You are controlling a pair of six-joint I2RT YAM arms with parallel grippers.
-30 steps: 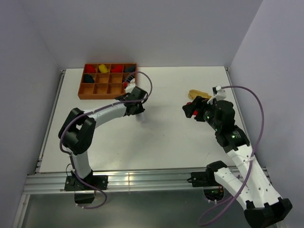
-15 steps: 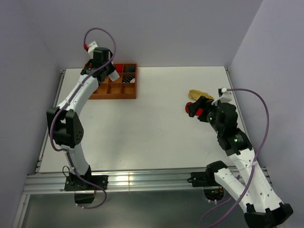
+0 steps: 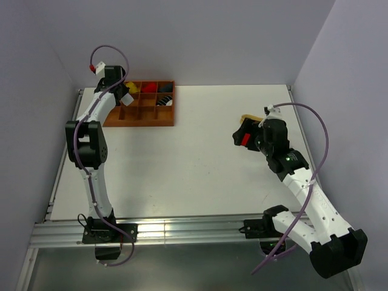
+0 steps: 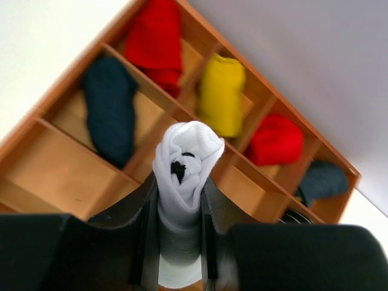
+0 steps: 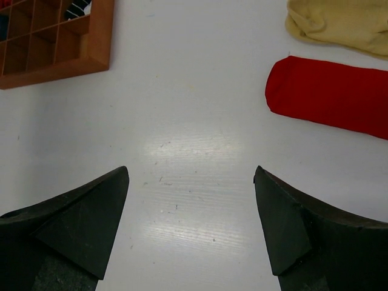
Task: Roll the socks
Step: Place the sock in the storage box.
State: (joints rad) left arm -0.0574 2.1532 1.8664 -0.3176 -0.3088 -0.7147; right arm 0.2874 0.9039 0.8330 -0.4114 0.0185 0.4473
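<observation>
My left gripper (image 3: 125, 93) is shut on a rolled white sock with black marks (image 4: 182, 154) and holds it above the wooden tray (image 3: 145, 121) near its left end. In the left wrist view the gripper (image 4: 180, 191) clamps the roll upright between both fingers. The red sock (image 5: 330, 97) and the tan-yellow sock (image 5: 339, 24) lie flat on the table at the right. My right gripper (image 5: 191, 176) is open and empty well above the table, with the red sock beside its right finger. From above, the right gripper (image 3: 242, 137) partly covers the red sock (image 3: 245, 139), and the tan sock (image 3: 250, 117) lies behind it.
The tray's compartments hold rolled socks: red (image 4: 154, 39), yellow (image 4: 221, 94), dark blue (image 4: 112, 109), another red (image 4: 276, 139) and a dark one (image 4: 321, 179). A corner of the tray (image 5: 100, 36) shows in the right wrist view. Walls close the table at the back and sides.
My left arm swung from the table's middle to above the tray's left end, carrying the white sock. My right gripper shifted slightly back and left, over the red sock.
</observation>
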